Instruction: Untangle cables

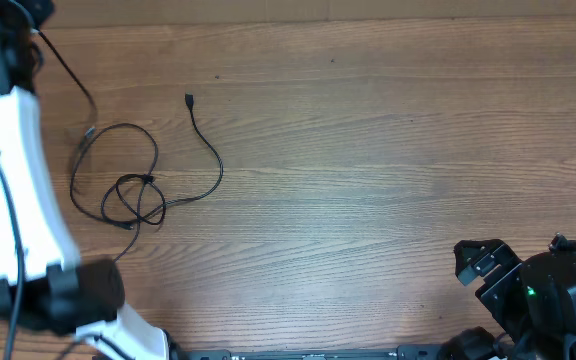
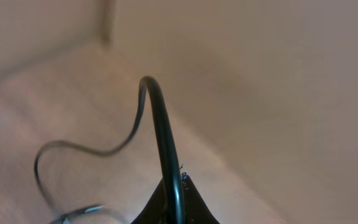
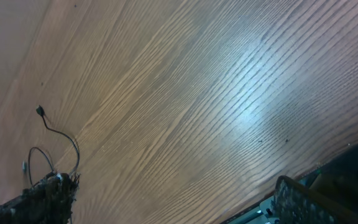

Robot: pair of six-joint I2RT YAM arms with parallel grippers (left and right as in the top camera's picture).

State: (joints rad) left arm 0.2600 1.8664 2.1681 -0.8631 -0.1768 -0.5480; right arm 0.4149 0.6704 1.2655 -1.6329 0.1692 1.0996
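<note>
- The cables (image 1: 120,186) lie on the wooden table (image 1: 388,150) in the left part of the overhead view; their loops cross in a loose knot; a small plug end (image 1: 188,98) points toward the top of the frame, clear of the loops.
- One strand (image 2: 160,118) climbs from the loops toward the upper left corner of the overhead view; the left gripper (image 2: 178,186) has its fingers clenched on it; in the left wrist view it arches up out of the closed jaws, then curves down to the lower left, blurred.
- The white left arm (image 1: 13,200) runs along the left edge of the overhead view.
- The right gripper (image 3: 173,183) is spread wide and grasps nothing; its arm sits at the lower right of the overhead view, well apart from the cables, which show small at the lower left of the right wrist view.
</note>
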